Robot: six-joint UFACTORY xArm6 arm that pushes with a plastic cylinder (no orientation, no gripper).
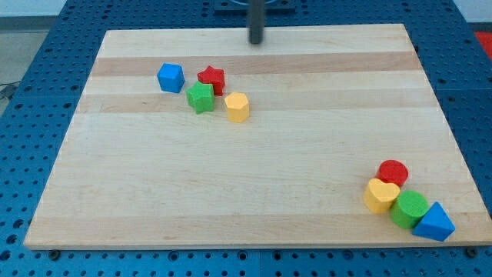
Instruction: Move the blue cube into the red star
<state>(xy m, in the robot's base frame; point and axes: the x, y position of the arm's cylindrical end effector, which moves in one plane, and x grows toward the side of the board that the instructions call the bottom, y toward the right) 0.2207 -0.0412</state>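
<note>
The blue cube (171,77) sits on the wooden board toward the view's upper left. The red star (211,79) lies just to its right, with a small gap between them. A green star (201,98) touches the red star from below. A yellow hexagon block (237,107) lies right of the green star. My tip (255,41) is near the board's top edge, up and to the right of the red star, clear of all blocks.
A cluster sits at the view's bottom right: a red cylinder (393,172), a yellow heart (380,195), a green cylinder (409,208) and a blue triangle (435,222) near the board's edge (246,246). Blue perforated table surrounds the board.
</note>
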